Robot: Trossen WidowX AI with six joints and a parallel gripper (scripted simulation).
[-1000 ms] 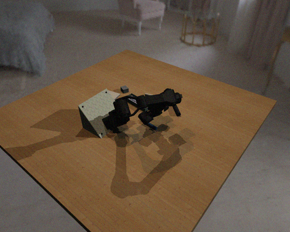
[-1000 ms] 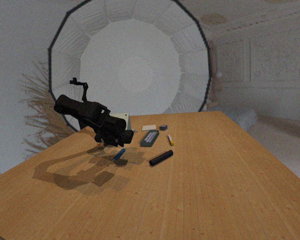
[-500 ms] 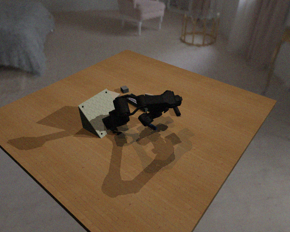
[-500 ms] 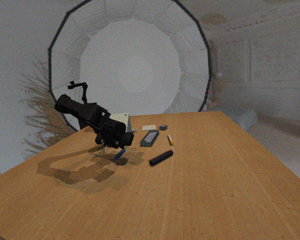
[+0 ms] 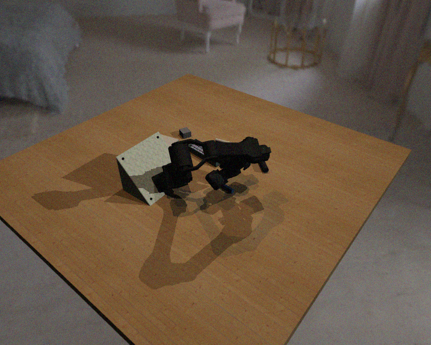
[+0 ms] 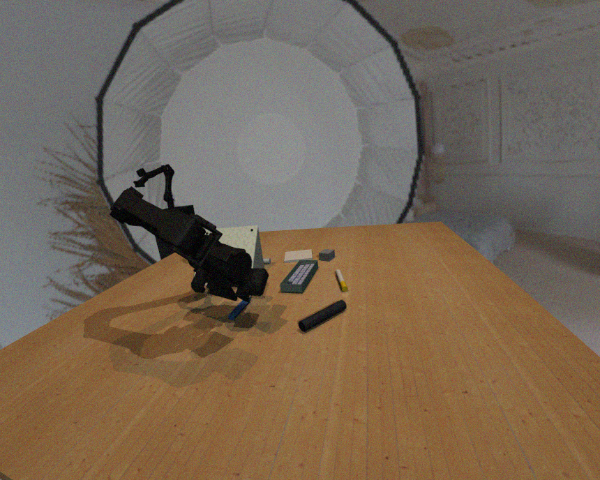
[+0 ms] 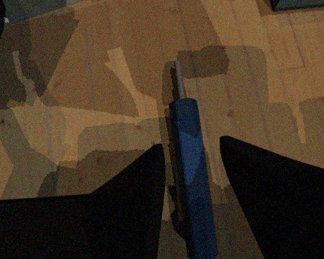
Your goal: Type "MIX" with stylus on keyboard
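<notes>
The blue stylus (image 7: 189, 150) (image 6: 237, 310) (image 5: 227, 188) with a thin grey tip lies flat on the wooden desk (image 5: 245, 260), tip pointing away from me. My gripper (image 7: 191, 147) (image 6: 240, 301) (image 5: 220, 181) is low over it and open. Its two black fingers straddle the stylus's rear half, with a gap showing on each side. The dark green keyboard (image 6: 298, 275) with pale keys lies to the right of the stylus. In the wrist view only its corner (image 7: 302, 4) shows at the top right, and in the top view the arm mostly hides it (image 5: 196, 148).
A black cylinder (image 6: 321, 315) (image 5: 263, 166) lies in front of the keyboard. A yellow and white marker (image 6: 341, 280) lies to its right. A grey cube (image 6: 326, 254) (image 5: 185, 131) and a white pad (image 6: 298, 255) lie behind it. The pale wedge-shaped base (image 5: 142, 159) (image 6: 241, 237) stands behind the arm.
</notes>
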